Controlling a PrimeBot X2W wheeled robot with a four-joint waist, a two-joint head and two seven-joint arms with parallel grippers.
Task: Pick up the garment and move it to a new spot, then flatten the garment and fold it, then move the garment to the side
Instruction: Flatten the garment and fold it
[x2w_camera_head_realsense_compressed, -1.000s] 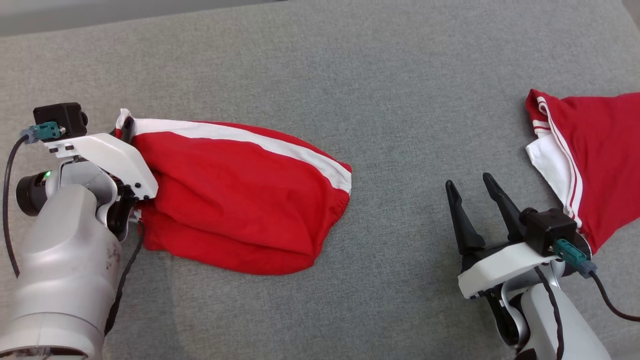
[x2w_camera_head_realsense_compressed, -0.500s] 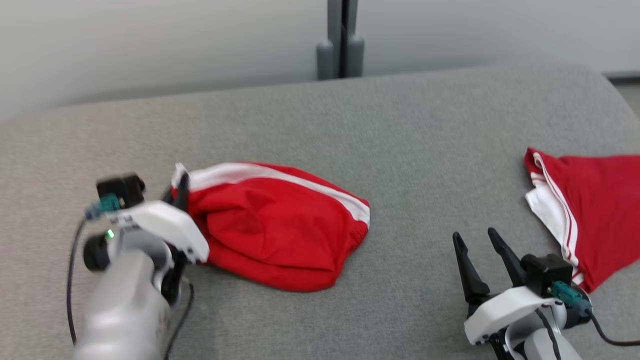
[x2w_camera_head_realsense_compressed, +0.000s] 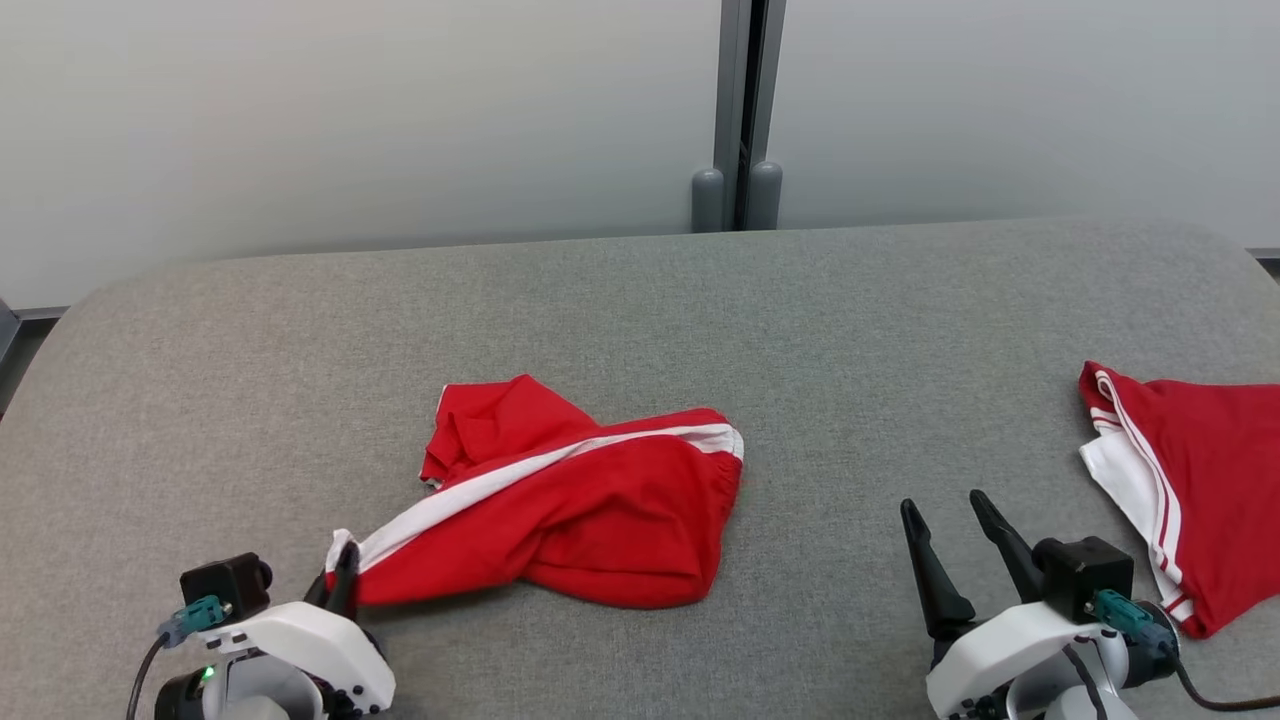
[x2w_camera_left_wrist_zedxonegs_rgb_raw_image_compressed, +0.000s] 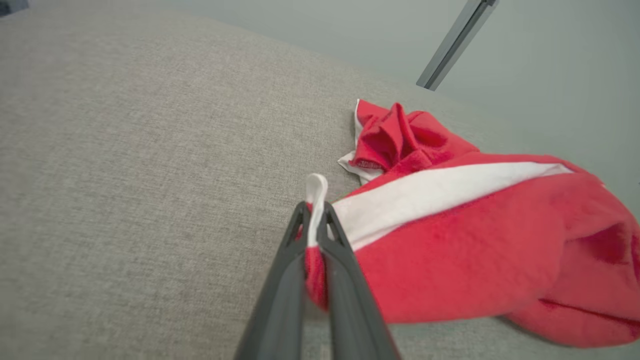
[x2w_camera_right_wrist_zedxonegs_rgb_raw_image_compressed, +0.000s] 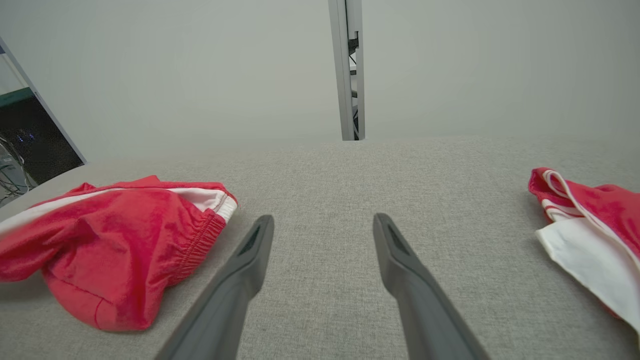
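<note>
Left wrist view puts the left gripper (x2w_camera_left_wrist_zedxonegs_rgb_raw_image_compressed: 314, 212) in the middle. Its two dark fingers are pressed together on a corner of the garment (x2w_camera_left_wrist_zedxonegs_rgb_raw_image_compressed: 465, 250), with a small loop of white trim poking out above the tips and red cloth squeezed between the blades lower down. From that pinch the white stripe (x2w_camera_left_wrist_zedxonegs_rgb_raw_image_compressed: 440, 192) runs away from the fingers and off to that view's right, and the red body drapes along the same line, so the long axis starts at the fingertips and points outward from them. A crumpled red lobe (x2w_camera_left_wrist_zedxonegs_rgb_raw_image_compressed: 395, 137) lies beyond the stripe. In the head view this line reads as a diagonal, low at the robot's left where the corner is held and rising toward the middle of the grey fabric surface (x2w_camera_head_realsense_compressed: 640, 300), where the gathered elastic edge (x2w_camera_head_realsense_compressed: 728, 440) ends the cloth. Most of the garment rests on that surface. The held corner looks drawn taut, though whether it is lifted clear I cannot tell. The right gripper (x2w_camera_head_realsense_compressed: 943, 502) stands with its fingers spread wide and nothing between them, well apart from the elastic edge yet nearer to it than the left gripper is. Farther to the robot's right lies a second red garment (x2w_camera_head_realsense_compressed: 1200, 470), untouched. In my judgement, carrying the piece to a new spot rests on the left pinch alone, with the free end trailing toward the right arm.
</note>
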